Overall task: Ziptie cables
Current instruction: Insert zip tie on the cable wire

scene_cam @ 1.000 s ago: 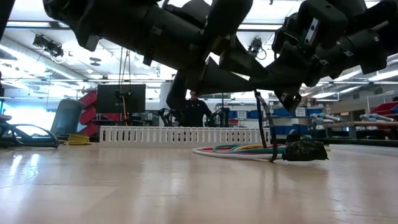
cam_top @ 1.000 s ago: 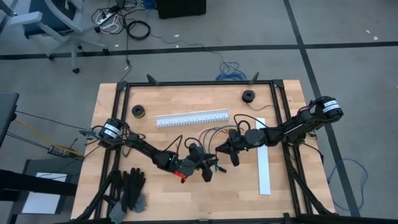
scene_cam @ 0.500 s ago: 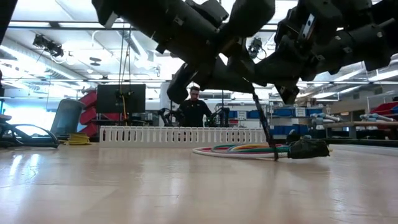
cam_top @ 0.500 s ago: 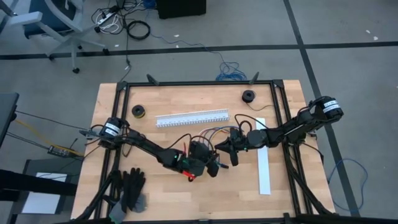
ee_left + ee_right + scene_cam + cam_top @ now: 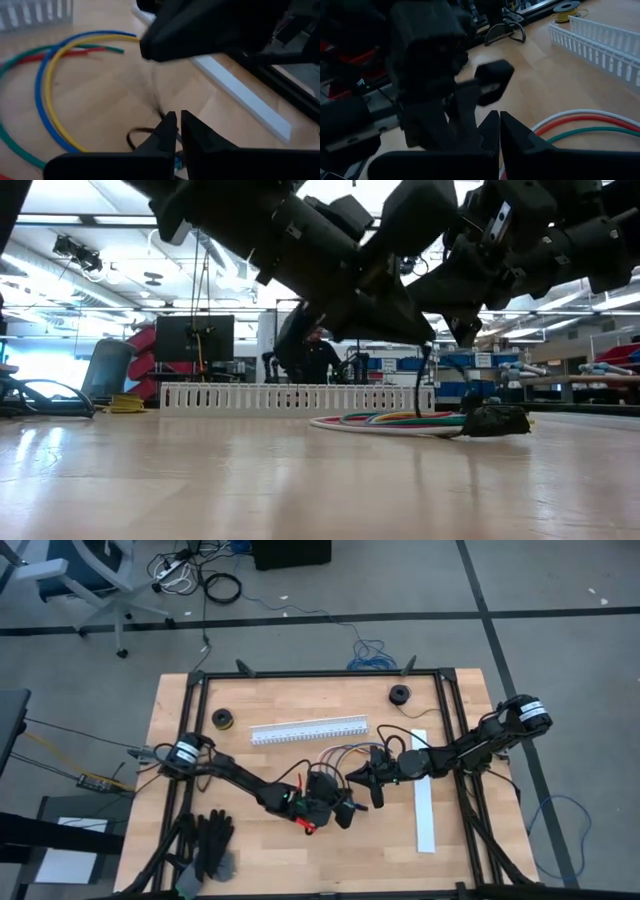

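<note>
Left wrist view shows the left gripper (image 5: 177, 125) newly pinched shut on a thin black zip tie strap (image 5: 155, 97), readying tightening, while the loose coloured cables (image 5: 47, 85) curve just ahead, right gripper (image 5: 372, 780) shut alongside.

Near the one white slotted channel (image 5: 308, 730) lie five loose cables (image 5: 47, 95): blue, yellow, green, red and white. Two dark spools (image 5: 222, 719) sit beyond it, one flat white strip (image 5: 424, 802) beside it.
</note>
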`<state>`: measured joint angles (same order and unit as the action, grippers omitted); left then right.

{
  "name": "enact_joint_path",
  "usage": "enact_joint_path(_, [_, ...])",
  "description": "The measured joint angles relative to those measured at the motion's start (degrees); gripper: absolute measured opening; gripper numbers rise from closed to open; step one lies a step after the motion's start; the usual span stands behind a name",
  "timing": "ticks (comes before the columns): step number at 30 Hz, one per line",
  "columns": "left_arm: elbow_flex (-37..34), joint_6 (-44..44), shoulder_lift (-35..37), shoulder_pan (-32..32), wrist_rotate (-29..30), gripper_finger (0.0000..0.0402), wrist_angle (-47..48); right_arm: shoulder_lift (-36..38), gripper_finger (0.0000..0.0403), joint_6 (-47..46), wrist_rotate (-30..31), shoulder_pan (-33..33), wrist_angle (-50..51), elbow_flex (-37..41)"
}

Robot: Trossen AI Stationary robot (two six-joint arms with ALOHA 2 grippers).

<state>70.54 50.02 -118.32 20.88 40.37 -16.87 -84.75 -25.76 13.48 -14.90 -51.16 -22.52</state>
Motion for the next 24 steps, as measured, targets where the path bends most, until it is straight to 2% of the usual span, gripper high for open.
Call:
enact_joint_path(16, [-0.02,-1.87,-1.10,0.89,-1.38,0.0000,-1.59,0.00,0.0000,0.04,-1.95,-0.13,0.17,1.20])
enact_joint_path(24, [-0.02,-4.14,-1.10,1.53,-1.49,0.0000,-1.66,0.01,0.0000,-3.88,-4.73,-0.15,2.24,4.07])
